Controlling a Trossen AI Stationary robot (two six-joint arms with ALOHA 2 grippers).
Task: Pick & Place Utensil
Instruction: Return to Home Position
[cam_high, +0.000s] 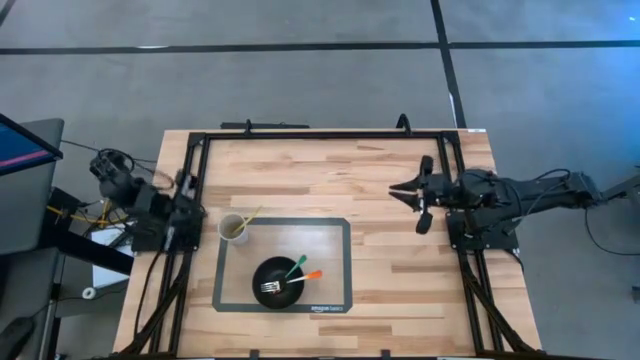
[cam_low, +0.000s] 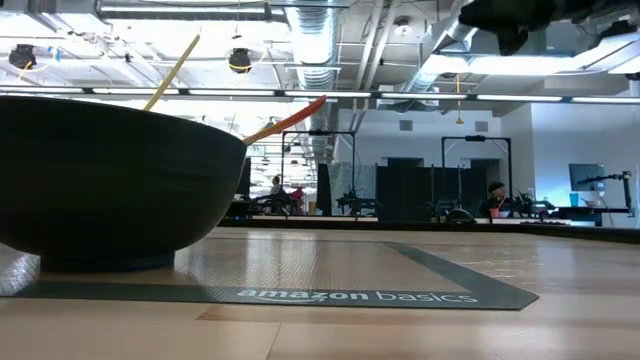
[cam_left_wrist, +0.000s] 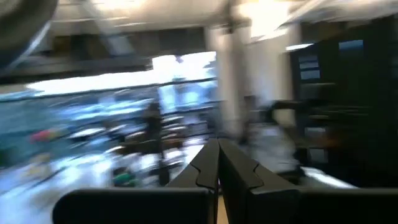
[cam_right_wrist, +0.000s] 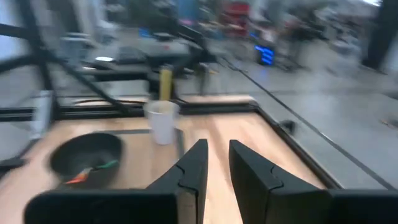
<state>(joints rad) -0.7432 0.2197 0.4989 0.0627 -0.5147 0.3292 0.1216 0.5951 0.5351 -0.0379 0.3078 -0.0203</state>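
Note:
A black bowl (cam_high: 278, 282) (cam_low: 100, 180) (cam_right_wrist: 87, 155) stands on a grey mat (cam_high: 335, 300). In it lie a metal fork (cam_high: 270, 288), a green-handled utensil (cam_high: 299, 264) and an orange-handled one (cam_high: 313, 274) whose handles lean on the rim. A white cup (cam_high: 233, 228) (cam_right_wrist: 163, 121) at the mat's far left corner holds a pale wooden stick (cam_high: 250, 214) (cam_low: 175, 70). My right gripper (cam_high: 397, 190) (cam_right_wrist: 217, 158) hovers over the table's right half, pointing left, narrowly open and empty. My left gripper (cam_left_wrist: 217, 165) is shut and empty, moving high above the table's left edge (cam_high: 188, 212).
A black metal frame (cam_high: 320, 135) runs along the table's far, left and right edges. Bare wood lies between the mat and my right gripper. My right arm (cam_low: 540, 15) shows at the top of the low view. People (cam_low: 495, 195) sit in the room beyond.

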